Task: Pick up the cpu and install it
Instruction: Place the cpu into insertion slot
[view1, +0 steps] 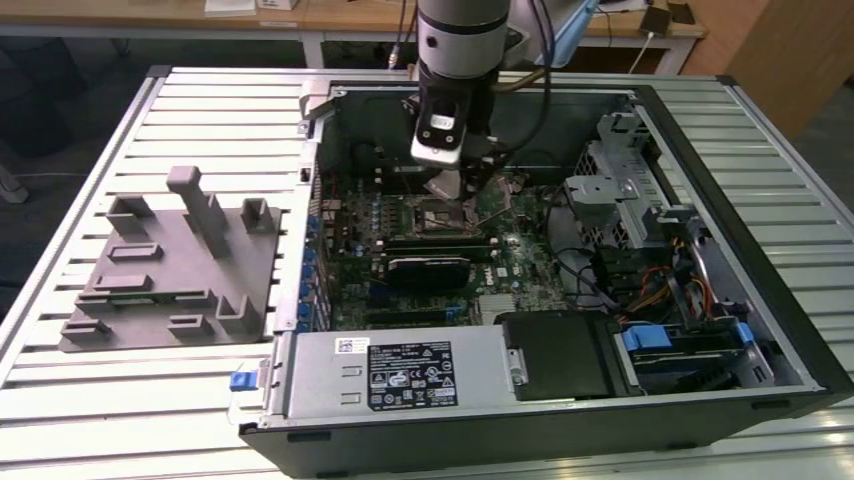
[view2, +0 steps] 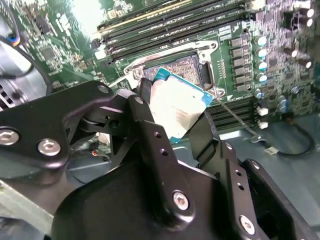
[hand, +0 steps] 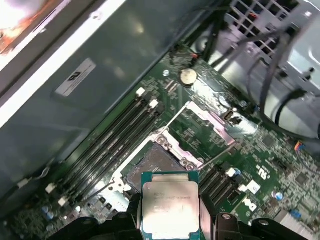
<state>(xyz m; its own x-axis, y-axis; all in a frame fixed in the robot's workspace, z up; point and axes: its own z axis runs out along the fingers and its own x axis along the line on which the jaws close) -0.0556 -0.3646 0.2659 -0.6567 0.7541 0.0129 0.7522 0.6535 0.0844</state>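
Pincer (view2: 174, 109) fingers (view2: 150, 135) closest to cam, clamped on cpu (view2: 181, 102) by two opposite edges, silver top facing cam in both wrist views. Cpu sits inside pc case (view1: 694, 250) over motherboard (view1: 400, 225), just above open socket (hand: 150, 167), load plate (hand: 210, 120) flipped back, well apart from grey fixture (view1: 174, 265) on tabletop (view1: 200, 110). Not seated, looks tilted vs socket in second wrist view. Step: pickup done, install approach in hand, prob past halfway. Next move calls for squaring chip w/ socket, levelling, gentle set-down; socket contacts likely fragile so no sliding
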